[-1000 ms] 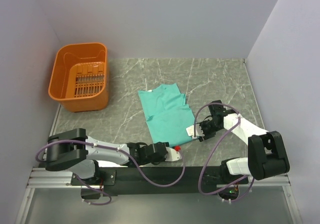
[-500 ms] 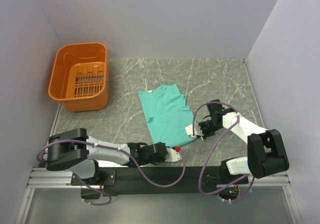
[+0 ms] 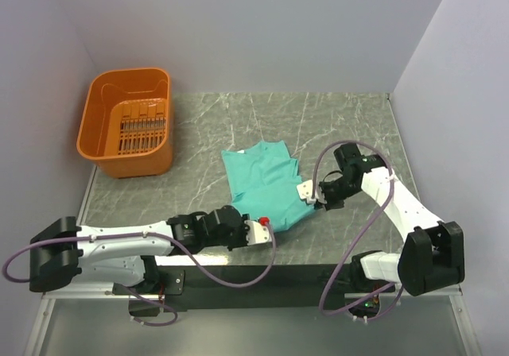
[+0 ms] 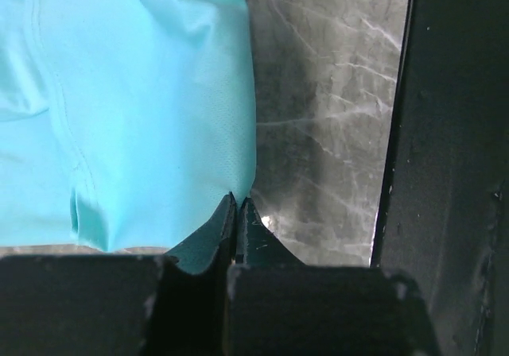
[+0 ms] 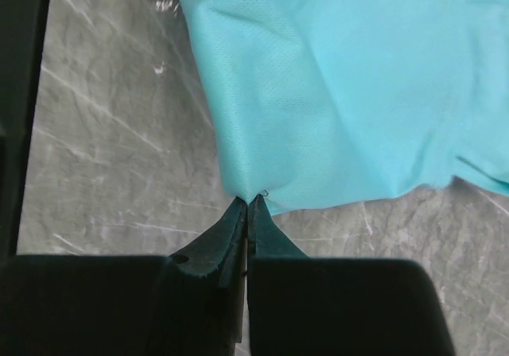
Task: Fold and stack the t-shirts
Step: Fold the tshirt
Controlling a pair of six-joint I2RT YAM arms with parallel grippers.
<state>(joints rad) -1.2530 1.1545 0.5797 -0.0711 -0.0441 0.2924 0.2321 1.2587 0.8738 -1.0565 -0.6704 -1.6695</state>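
On grey marbled table (image 3: pixel 342 125) between pale walls (image 3: pixel 262 30), both jaws clamping teal t-shirt (image 3: pixel 262 183) corners

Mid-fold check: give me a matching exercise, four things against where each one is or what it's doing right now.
Things:
1 left hand
2 right hand
3 basket
4 t-shirt

States:
a empty, at the far left of the table
b lying rumpled mid-table
c shut on the t-shirt's near corner
d shut on the t-shirt's right-side corner

Pairs: 1-c; 2-d; 3-a; 4-b
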